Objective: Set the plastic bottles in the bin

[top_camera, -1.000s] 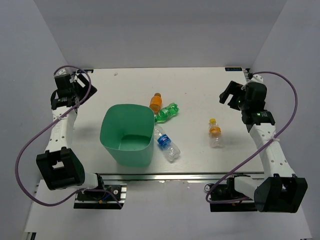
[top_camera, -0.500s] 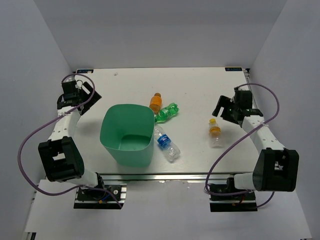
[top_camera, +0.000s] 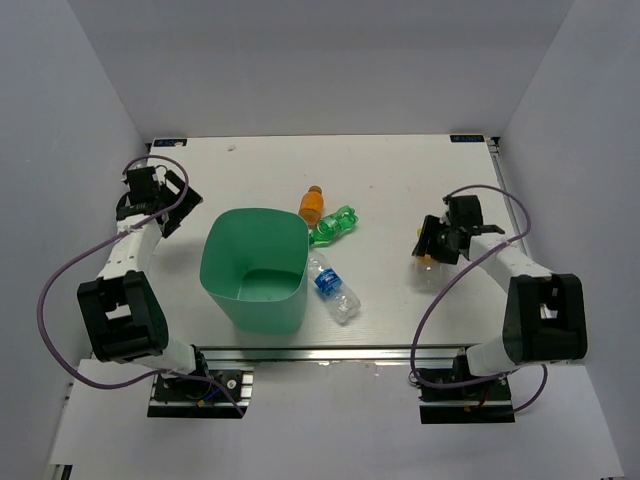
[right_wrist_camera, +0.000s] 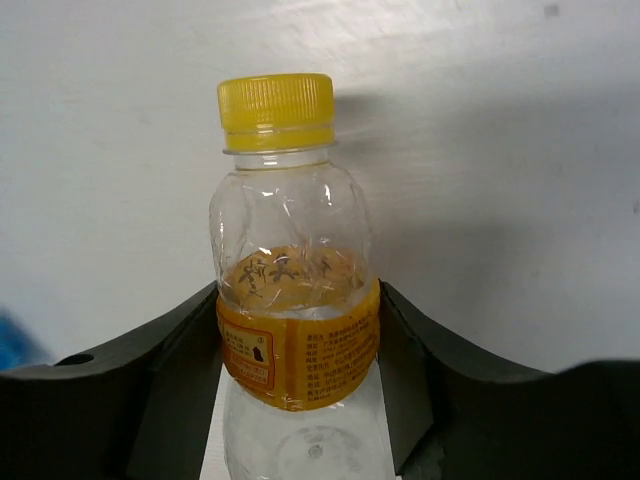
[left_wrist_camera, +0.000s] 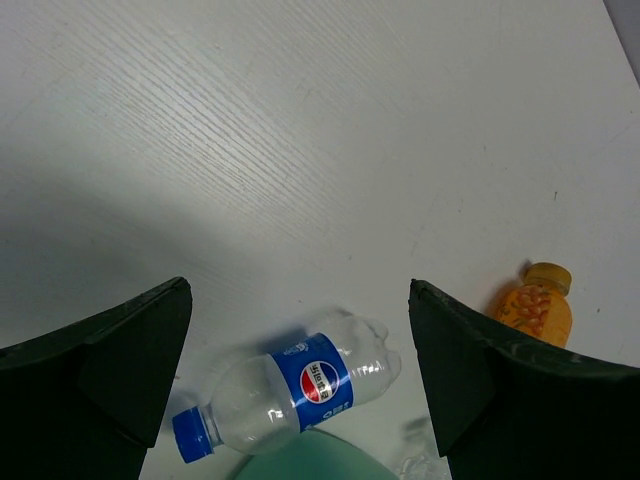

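The white bench [top_camera: 400,170] carries a teal-green plastic tub with a rounded-square rim [top_camera: 262,308], upright near the front edge and left of centre. Four small plastic bottles are outside it. The left fingers [top_camera: 160,198] hang over the far left of the bench, spread wide and holding nothing. The right fingers [top_camera: 435,245] sit low at the right, pressed against both sides of a clear bottle with an orange band and yellow cap [right_wrist_camera: 295,300], which is just lifting off the bench well apart from the tub. A clear bottle with a blue label [top_camera: 332,285] lies just beside the tub's right wall. Behind it are a translucent green bottle [top_camera: 337,224] and an orange bottle with an orange cap [top_camera: 312,204].
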`<state>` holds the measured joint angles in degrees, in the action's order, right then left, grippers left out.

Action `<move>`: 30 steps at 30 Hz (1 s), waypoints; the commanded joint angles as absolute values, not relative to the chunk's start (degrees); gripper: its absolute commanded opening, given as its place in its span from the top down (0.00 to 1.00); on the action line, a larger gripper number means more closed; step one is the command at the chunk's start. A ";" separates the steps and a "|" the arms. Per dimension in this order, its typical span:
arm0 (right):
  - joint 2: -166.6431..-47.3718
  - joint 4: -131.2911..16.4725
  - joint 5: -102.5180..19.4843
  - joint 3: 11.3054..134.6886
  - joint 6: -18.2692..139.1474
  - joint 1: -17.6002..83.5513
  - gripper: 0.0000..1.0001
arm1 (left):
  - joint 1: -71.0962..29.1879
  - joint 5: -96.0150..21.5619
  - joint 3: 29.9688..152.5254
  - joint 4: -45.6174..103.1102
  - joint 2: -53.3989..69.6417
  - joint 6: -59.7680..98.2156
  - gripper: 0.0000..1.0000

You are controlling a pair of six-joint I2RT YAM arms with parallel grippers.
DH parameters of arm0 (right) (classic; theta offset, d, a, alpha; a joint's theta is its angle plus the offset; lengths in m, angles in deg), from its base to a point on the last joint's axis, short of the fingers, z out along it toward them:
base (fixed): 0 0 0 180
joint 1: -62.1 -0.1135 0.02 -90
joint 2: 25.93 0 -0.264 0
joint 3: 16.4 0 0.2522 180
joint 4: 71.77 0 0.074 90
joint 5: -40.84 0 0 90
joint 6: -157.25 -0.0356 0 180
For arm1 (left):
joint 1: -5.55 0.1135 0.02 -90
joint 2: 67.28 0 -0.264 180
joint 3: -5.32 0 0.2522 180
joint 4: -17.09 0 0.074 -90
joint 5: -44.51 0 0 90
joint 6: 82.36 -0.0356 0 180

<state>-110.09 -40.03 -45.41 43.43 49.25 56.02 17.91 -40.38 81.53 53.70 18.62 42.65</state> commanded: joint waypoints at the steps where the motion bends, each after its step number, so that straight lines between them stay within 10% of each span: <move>1: -103.37 -42.88 -38.73 50.52 53.96 55.60 0.88 | 18.03 -42.06 84.03 54.23 14.11 42.98 0.02; 17: -114.57 -40.09 -18.57 92.50 69.79 12.29 0.82 | 17.94 -38.02 77.88 50.36 6.90 43.68 0.02; 20: -120.30 -33.23 -18.39 100.77 72.35 8.06 0.43 | 17.94 -38.54 77.44 50.28 5.76 42.98 0.02; 21: -121.37 -31.57 -18.40 102.64 73.31 7.44 0.11 | 17.94 -38.46 77.35 50.01 5.49 42.63 0.02; 30: -118.84 -24.51 -21.46 104.98 76.83 7.52 0.11 | 17.94 -36.79 77.00 48.96 5.57 41.22 0.02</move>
<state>-125.15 -25.47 -20.36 105.78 74.22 7.30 17.91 -38.24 77.14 50.18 7.17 42.32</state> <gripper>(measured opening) 0.894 0.983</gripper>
